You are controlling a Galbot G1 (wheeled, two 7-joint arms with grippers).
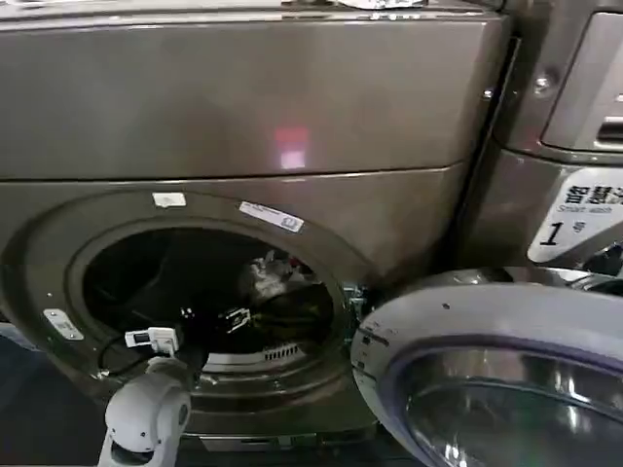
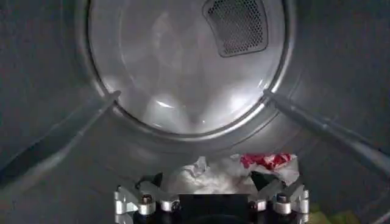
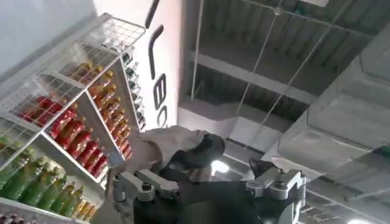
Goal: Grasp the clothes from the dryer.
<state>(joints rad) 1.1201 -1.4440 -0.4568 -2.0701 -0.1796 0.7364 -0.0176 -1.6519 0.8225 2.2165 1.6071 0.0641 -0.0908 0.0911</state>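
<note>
Here your left arm is reaching through the round port of the dryer, which is why its wrist camera looks straight down the drum toward the back wall and the perforated vent. The door is swung wide to your right, well clear of the opening, so nothing blocks the reach.

In the left wrist view, the left gripper has its fingers released and spread wide, one tip on each side of the pile. The clothes lie on the drum floor just beyond the tips and between them: crumpled white fabric in the middle, a red piece toward one finger, and a sliver of yellow-green off to the side. The tips look close to the bundle, perhaps brushing its near edge, but I cannot tell whether they touch. You would judge this as the approach step, with the open stance chosen to straddle the soft heap before closing; a little more advance seems needed so the fingers bite cloth instead of sliding over it.

Your right gripper is parked away from the machine, pointed up toward a ceiling and a shelf of bottles, fingers spread and holding nothing.
</note>
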